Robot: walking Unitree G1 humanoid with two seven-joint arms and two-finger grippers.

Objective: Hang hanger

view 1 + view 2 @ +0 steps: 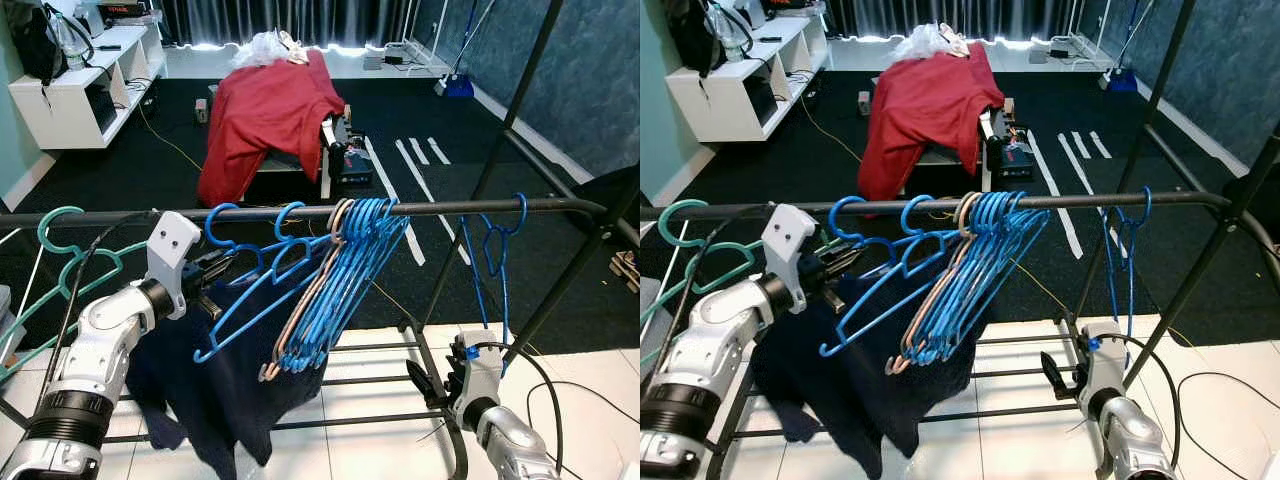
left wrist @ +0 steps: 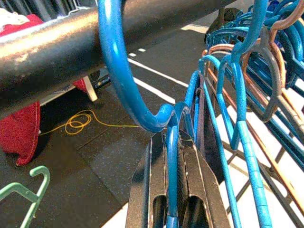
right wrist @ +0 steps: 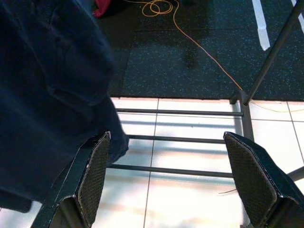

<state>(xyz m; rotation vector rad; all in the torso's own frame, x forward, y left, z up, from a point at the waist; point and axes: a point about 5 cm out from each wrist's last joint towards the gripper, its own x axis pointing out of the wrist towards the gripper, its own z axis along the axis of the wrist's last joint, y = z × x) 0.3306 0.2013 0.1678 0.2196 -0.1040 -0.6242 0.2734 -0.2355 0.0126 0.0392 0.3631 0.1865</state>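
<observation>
Left eye view shows the black rail [image 1: 300,212] of a clothes rack running across in front of the robot, with open tiled floor below it and dark carpet beyond. Just right of the left gripper [image 1: 212,272] the rail is crowded: a second blue hanger's hook, then a thick bunch of blue hangers [image 1: 345,270] with a tan one among them. To the gripper's other side the rail is bare up to one green hanger [image 1: 60,262]. Farther along to the right a lone blue hanger [image 1: 493,245] hangs beside the rack's slanted post.

The left gripper sits just under the rail, its fingers closed on the neck of the blue hanger [image 2: 124,90]. That hanger's hook curls over the top of the rail and rests on it; its body slopes down and away from the gripper, roughly along the rail. A dark navy garment [image 1: 225,385] hangs beneath.

The right gripper [image 3: 171,185] is low near the rack's bottom bars, fingers spread wide, holding nothing.
</observation>
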